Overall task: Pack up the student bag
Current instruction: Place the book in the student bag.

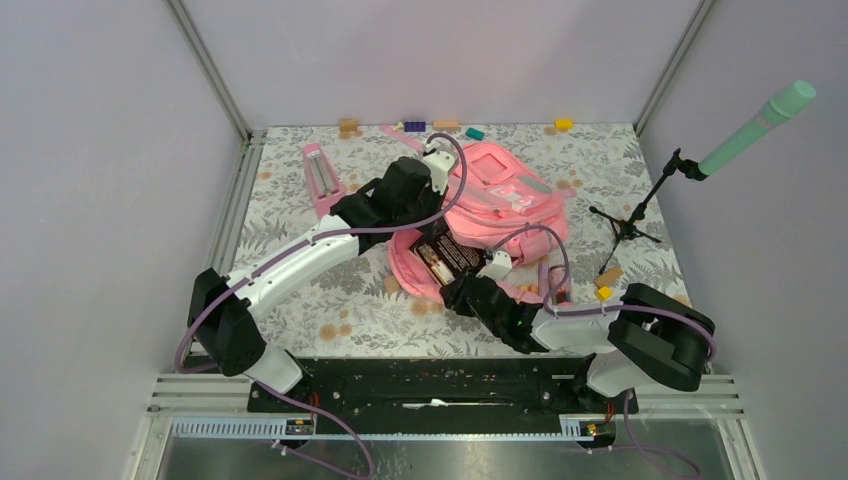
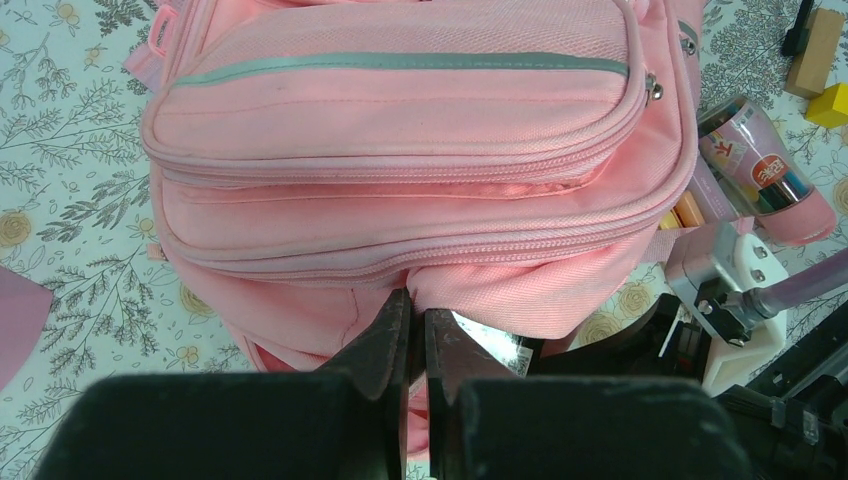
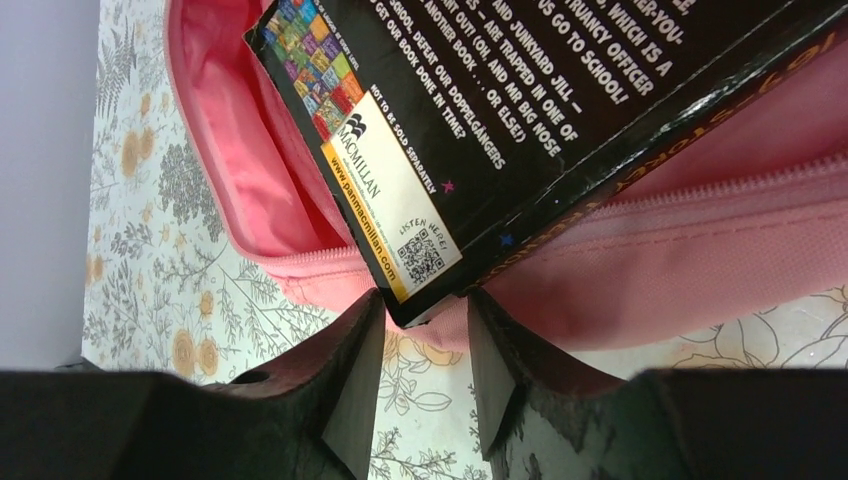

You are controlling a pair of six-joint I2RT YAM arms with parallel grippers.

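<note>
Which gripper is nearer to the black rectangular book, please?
Right. The right gripper has the black rectangular book's corner between its jaws; the left gripper pinches the pink fabric backpack beside it.

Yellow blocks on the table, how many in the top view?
2. One yellow block sits at the back edge, right of centre; the other is front right, beside a tan block. More may be hidden under the student bag.

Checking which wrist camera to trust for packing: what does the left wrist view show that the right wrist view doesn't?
Left only: left claw pinching the bag below its zip pockets; a pen case at its side. Right only: right claw on the corner of a book, at the bag's open mouth. Both: pink bag, floral table.
</note>
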